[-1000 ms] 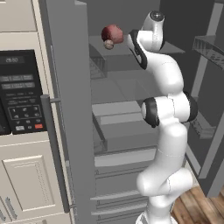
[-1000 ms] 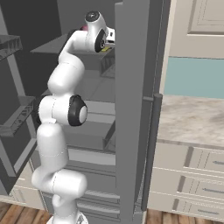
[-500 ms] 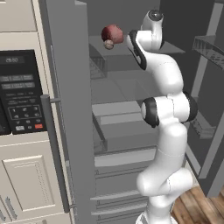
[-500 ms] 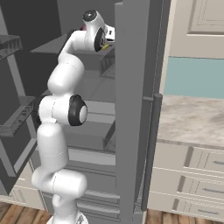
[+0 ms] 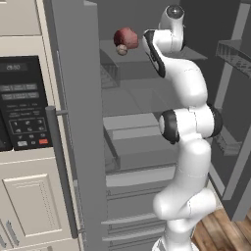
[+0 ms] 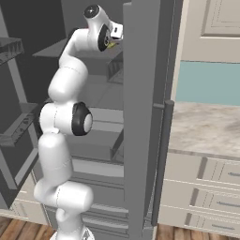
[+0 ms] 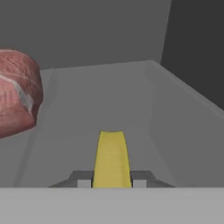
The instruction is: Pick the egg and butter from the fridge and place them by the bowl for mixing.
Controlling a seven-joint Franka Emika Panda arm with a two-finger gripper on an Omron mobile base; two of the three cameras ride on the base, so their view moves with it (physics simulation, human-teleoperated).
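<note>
Fridge: open; door edge with its long bar handle stands left of the arm in the left base view and right of it in the right base view, narrowing the way in.
Arm: reaches up and into the top of the fridge, past the door edge.
Top shelf: grey, walled at the back and along the right side; bare floor ahead of and to both sides of the pincer.
Counter: pale stone top, beyond the fridge door, well apart from the arm.
Red-pink chunk: lies on the shelf left of the pincer line, apart from the butter.
Butter: yellow stick lying lengthwise between the fingertips, its far end pointing toward the back wall.
Egg: pale oval tucked just under the red-pink chunk, near the arm's wrist.
Pincer: clamped on the butter, a fingertip against each long side.
Change from earlier frame: shelf contents hold the same places; hand slightly higher and turned a bit.
</note>
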